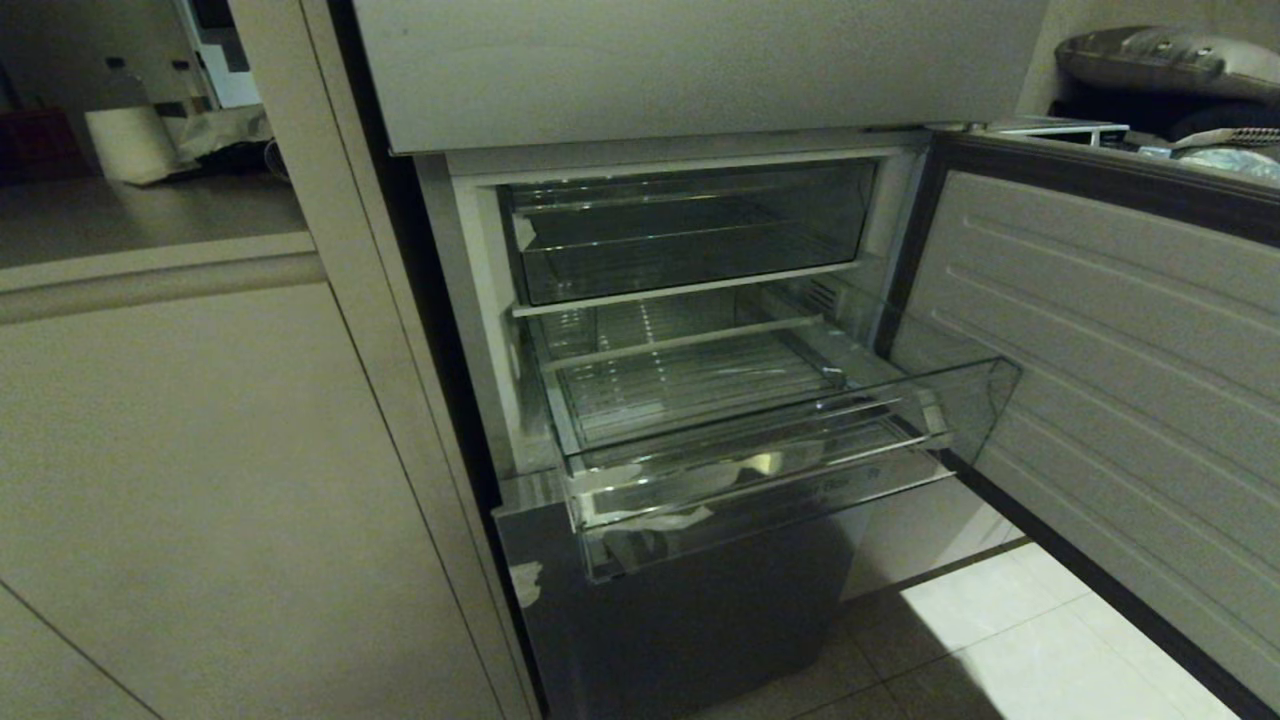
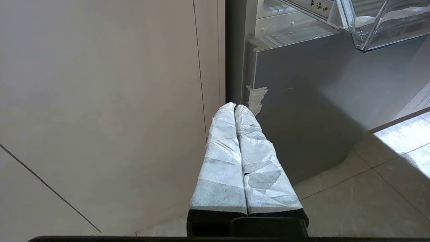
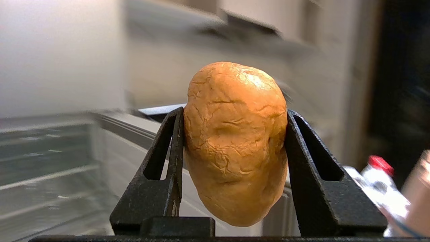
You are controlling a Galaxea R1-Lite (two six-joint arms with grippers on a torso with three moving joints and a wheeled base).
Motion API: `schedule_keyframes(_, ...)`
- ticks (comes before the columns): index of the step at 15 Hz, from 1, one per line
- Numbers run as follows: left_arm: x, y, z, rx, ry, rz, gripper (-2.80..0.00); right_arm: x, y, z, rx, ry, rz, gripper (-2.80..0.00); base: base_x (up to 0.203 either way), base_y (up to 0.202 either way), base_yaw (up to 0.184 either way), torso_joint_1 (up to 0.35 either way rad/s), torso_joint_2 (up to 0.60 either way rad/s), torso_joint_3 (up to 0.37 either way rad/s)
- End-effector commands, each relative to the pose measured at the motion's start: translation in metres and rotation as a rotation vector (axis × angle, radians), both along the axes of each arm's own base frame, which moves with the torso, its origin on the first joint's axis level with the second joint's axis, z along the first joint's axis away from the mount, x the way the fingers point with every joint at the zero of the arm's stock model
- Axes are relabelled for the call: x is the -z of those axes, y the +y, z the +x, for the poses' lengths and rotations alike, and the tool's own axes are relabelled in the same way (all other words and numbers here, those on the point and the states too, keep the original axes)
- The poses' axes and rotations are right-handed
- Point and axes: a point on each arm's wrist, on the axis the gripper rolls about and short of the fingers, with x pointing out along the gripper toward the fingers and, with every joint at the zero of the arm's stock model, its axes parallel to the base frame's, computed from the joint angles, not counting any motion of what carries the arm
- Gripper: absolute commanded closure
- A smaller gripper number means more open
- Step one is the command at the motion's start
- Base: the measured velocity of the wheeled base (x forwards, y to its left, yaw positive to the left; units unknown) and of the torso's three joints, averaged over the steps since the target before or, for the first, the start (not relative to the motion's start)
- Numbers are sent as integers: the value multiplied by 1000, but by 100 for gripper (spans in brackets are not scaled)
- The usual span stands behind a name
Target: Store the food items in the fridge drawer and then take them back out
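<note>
In the right wrist view my right gripper [image 3: 234, 112] is shut on a wrinkled orange-brown food item [image 3: 235, 144], pinched between its two black fingers [image 3: 169, 151]. The open fridge door lies blurred behind it. Neither arm shows in the head view. There the fridge drawer [image 1: 760, 470], clear plastic with a ribbed bottom and whitish tape scraps at its front, stands pulled out and holds no food. My left gripper [image 2: 234, 107] is shut, its white-wrapped fingers pressed together, parked low beside the grey lower fridge panel [image 2: 302, 111]. The drawer's corner [image 2: 366, 30] sits above it.
The fridge door [image 1: 1130, 330] stands open on the right. A clear bin [image 1: 690, 235] sits on the shelf above the drawer. Beige cabinet fronts [image 1: 200, 480] fill the left. A red-capped bottle [image 3: 383, 181] shows in the right wrist view. Tiled floor [image 1: 1000, 640] lies below.
</note>
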Motion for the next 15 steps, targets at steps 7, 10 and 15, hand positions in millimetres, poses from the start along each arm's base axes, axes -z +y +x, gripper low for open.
schedule_keyframes(7,0,0,0,1,1,0,0,-52,-7,51,231,46,117,0,0,0,0,0,0,0)
schedule_keyframes(10,0,0,0,1,1,0,0,-65,-26,71,401,57,162,0,0,0,0,0,0,0)
schedule_keyframes(15,0,0,0,0,1,0,0,-64,-103,87,711,123,257,0,0,0,0,0,0,0)
